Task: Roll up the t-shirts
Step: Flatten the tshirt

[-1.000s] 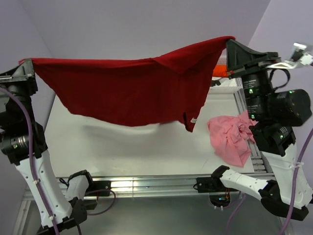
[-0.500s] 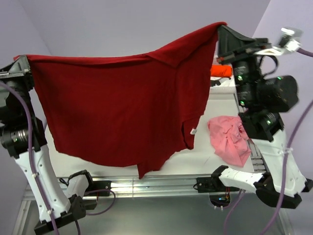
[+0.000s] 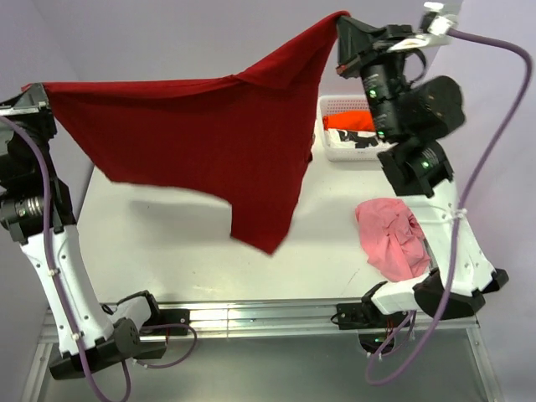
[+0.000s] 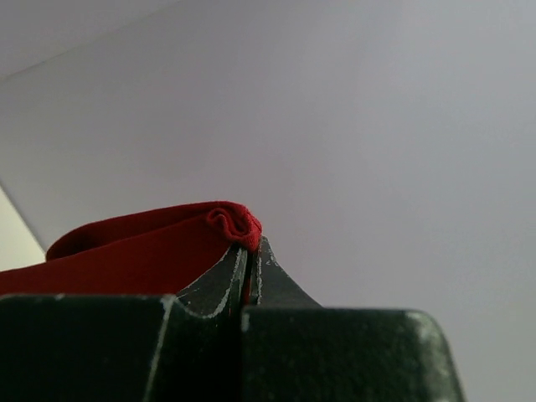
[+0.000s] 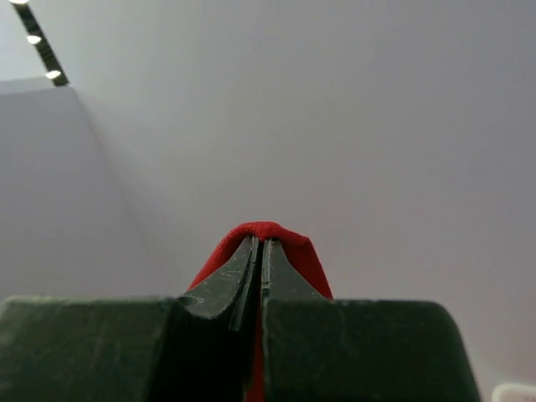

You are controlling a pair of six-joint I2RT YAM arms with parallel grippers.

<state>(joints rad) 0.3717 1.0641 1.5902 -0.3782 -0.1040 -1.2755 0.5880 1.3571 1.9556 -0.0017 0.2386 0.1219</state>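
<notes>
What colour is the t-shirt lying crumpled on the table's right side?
The crumpled t-shirt is plain pale pink; the top external view shows it best.

Top camera overlooks the table [image 3: 167,251]; wrist cameras, seemingly facing a wall [image 4: 377,126], share the red shirt [image 3: 193,142].

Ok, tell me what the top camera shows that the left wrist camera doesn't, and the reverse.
Only top: the dark red t-shirt spread between both arms, the right gripper shut on one corner, the pink t-shirt crumpled on the table, the orange t-shirt in the white basket. Only left wrist: the bunched red fold pinched between shut jaws, close up. Both: the dark red t-shirt and the left gripper.
</notes>
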